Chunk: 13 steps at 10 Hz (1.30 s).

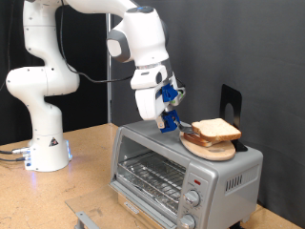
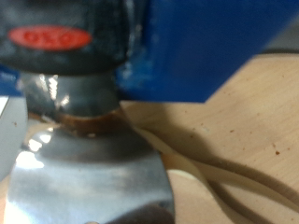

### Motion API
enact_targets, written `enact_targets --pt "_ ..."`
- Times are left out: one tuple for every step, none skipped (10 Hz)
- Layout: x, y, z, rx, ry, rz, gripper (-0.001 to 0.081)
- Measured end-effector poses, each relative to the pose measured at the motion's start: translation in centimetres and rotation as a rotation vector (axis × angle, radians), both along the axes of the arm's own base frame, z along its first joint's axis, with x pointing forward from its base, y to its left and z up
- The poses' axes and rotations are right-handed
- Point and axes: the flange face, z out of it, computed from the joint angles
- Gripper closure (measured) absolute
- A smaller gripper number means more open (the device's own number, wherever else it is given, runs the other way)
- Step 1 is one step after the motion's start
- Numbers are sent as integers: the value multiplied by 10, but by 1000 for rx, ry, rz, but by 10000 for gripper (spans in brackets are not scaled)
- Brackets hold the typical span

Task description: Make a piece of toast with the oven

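Bread waits just beside our gripper (image 1: 170,121): the piece of toast (image 1: 215,130) lies flat on a round wooden board (image 1: 209,147) atop the oven (image 1: 181,170), touching neither finger. We hover low over the oven's roof, our tool's blade already under the top slice. Our fingers hold a spatula by its handle; the wrist view is blurred.

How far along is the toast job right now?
Early stage. The piece of toast still lies on the round wooden board on top of the oven, whose door is open and whose rack looks bare. The tool is low over the oven's top, its blade under the top slice. The blurred wrist view shows a spatula held by its handle. Loading and toasting remain.
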Motion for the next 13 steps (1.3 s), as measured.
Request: enact_targets --pt "1 0 0 -2 -1 -1 308" --pt "2 0 2 -2 -15 -5 308" --pt "5 0 3 6 -50 -17 308" --pt "7 0 3 17 -86 -28 308" --pt "8 0 2 29 -112 -33 308" --pt "9 0 2 36 -130 -36 308" --pt "9 1 2 39 -138 -37 308" --pt "10 1 2 42 -143 -39 308" --pt "11 2 3 50 -158 -42 308" --pt "11 2 3 68 -177 -38 308" --pt "10 1 3 89 -192 -30 308" --pt "9 1 3 114 -204 -18 308" --pt "7 0 4 130 -213 -6 308"
